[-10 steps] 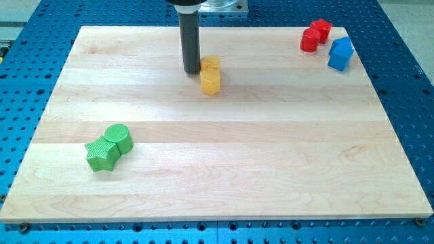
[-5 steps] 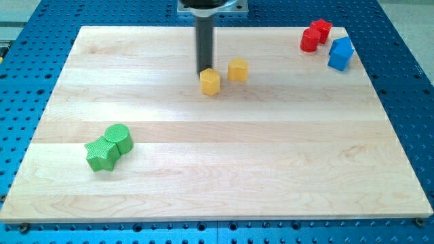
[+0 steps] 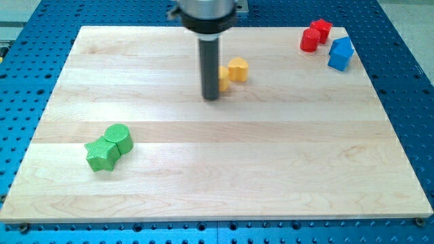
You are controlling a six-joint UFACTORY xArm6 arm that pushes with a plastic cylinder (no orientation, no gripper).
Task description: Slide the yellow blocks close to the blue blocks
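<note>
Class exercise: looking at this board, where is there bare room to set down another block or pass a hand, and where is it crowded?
Bare: the wide stretch from the green blocks across the view's bottom to the right edge, and the top-left corner of the wooden board. Crowded: the top-right corner, where two red blocks sit beside the two blue blocks, and top centre, where my tip stands against the yellow blocks.

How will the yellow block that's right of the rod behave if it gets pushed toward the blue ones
The yellow block looks small and flat-bottomed, so it should probably slide, not roll. It may twist off my tip. The wooden board looks smooth, so little drag.
</note>
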